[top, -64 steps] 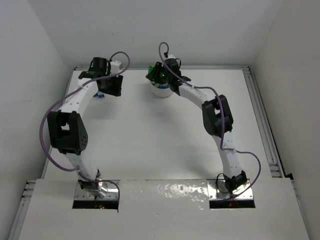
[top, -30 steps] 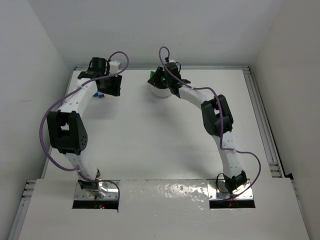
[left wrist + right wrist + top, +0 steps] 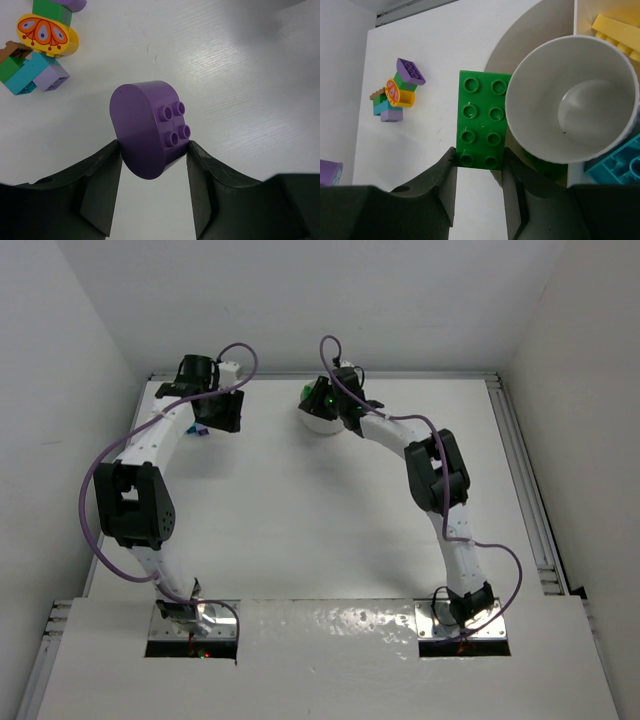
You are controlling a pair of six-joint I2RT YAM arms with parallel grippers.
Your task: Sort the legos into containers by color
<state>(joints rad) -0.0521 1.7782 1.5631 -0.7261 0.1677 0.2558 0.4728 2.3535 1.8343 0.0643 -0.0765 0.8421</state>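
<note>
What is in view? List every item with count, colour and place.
purple rounded brick: one, purple, held by the left gripper.
green brick: one, green, held by the right gripper, beside the centre cup of the dish.
brick cluster: one bunch, yellow, green, teal, lilac, purple, brown, on the table, far left.
yellow brick: one, yellow, in a dish compartment.
teal brick: one, teal, in another compartment.
dish: one, white, far centre of the table.
table: one, white.
left gripper: one, black, shut on purple rounded brick.
right gripper: one, black, shut on green brick.
</note>
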